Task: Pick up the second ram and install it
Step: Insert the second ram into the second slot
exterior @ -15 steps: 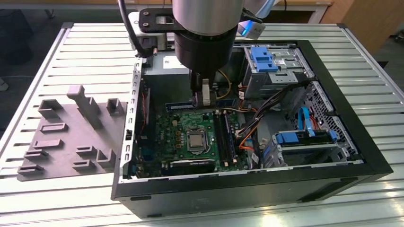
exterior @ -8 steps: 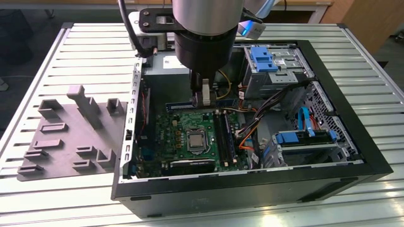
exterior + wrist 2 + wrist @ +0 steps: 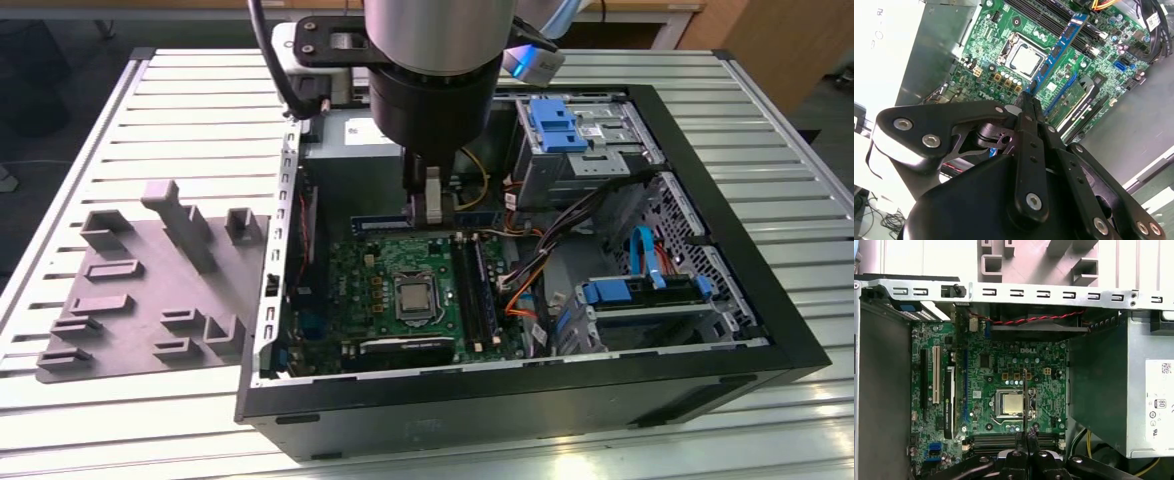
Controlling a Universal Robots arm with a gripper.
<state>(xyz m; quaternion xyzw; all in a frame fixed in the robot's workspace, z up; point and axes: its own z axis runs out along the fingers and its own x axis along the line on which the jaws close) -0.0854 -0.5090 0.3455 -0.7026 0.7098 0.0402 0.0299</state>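
Note:
My gripper (image 3: 430,212) hangs inside the open computer case, over the back part of the green motherboard (image 3: 387,270). It is shut on the second ram (image 3: 1056,52), a long narrow blue stick with small chips. The stick juts forward from the fingertips (image 3: 1026,100) and hangs above the board beside the processor socket (image 3: 1024,59). In the first wrist view the ram (image 3: 1025,400) shows edge-on as a thin line above the socket (image 3: 1010,404). In the exterior view the ram (image 3: 380,222) lies crosswise under the fingers. The long black memory slots (image 3: 474,280) run beside the socket.
A grey fixture plate (image 3: 147,280) with blocks lies outside the case on the exterior view's left. The grey power supply (image 3: 1119,385) borders the board. Blue drive bays (image 3: 567,125) and loose cables (image 3: 561,230) crowd the exterior view's right. A graphics card (image 3: 1076,102) stands on the board.

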